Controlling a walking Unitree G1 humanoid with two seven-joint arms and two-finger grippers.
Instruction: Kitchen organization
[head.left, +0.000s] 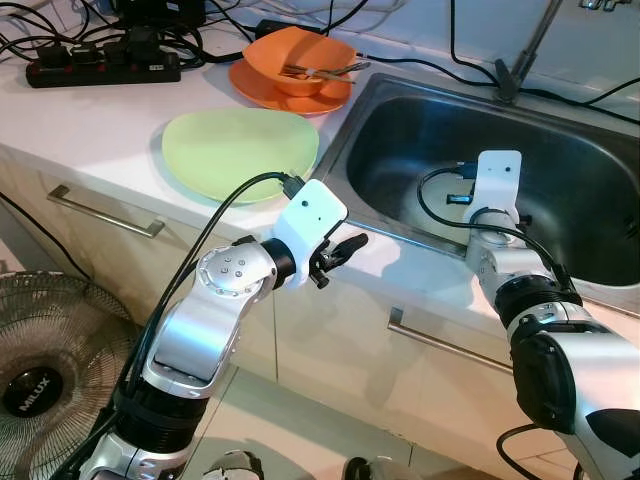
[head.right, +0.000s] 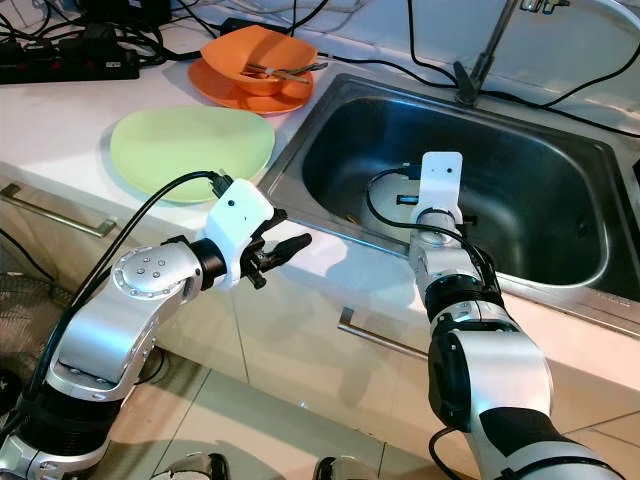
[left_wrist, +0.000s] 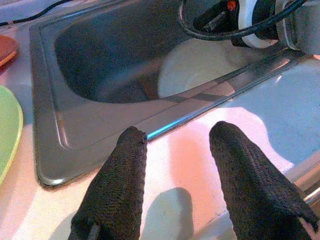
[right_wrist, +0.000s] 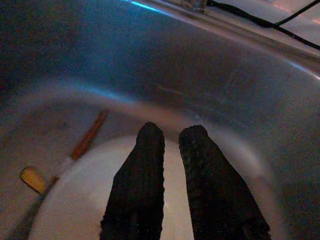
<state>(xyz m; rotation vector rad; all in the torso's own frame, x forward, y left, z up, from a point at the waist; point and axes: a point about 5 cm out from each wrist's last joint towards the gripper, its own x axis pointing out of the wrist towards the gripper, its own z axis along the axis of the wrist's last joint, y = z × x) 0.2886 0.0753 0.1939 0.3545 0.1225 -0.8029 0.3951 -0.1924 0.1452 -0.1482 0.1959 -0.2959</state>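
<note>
Left gripper (left_wrist: 177, 150): fingers spread, empty, above counter edge (head.left: 400, 262) at sink's near rim. Right gripper (right_wrist: 172, 137): inside sink (head.left: 560, 130), fingers narrowly parted over white plate (right_wrist: 90, 200), nothing held. Beyond, on counter: green plate (head.left: 240, 150), then orange bowl (head.left: 295, 55) on orange plate (head.left: 250, 85).

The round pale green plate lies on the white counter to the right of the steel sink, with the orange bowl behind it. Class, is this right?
Not quite. The round pale green plate lies on the white counter to the left of the steel sink, as the left eye view shows. The orange bowl does sit behind it.
</note>
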